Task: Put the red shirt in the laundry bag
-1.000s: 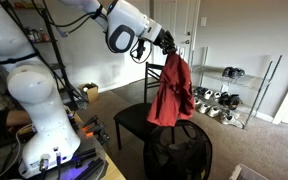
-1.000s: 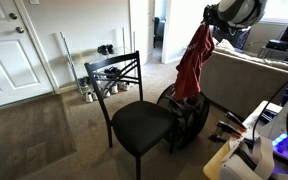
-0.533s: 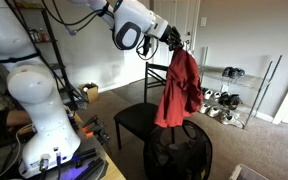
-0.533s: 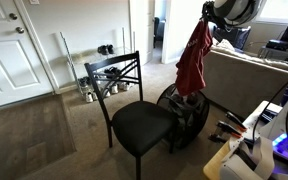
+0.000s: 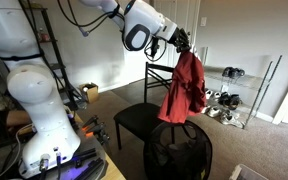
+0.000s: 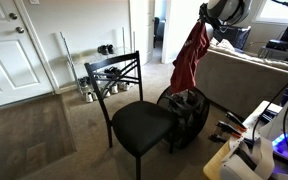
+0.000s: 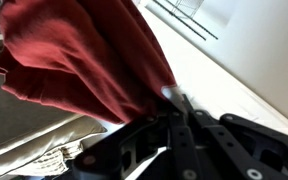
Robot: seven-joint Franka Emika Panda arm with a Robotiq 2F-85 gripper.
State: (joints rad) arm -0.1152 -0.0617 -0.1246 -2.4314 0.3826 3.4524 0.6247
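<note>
The red shirt [image 5: 184, 90] hangs bunched in the air, its lower edge just above the laundry bag [image 5: 180, 152] at its 6 o'clock. At the shirt's 12 o'clock the gripper [image 5: 181, 43] pinches the cloth, fingers closed on it. In an exterior view the black chair [image 5: 132, 120] stands just beside the bag, at its 10 o'clock

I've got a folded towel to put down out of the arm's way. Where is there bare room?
The chair seat is bare, and so is the carpet between chair and white door. Crowded: the laundry bag beside the couch, with the red shirt hanging above it.
</note>
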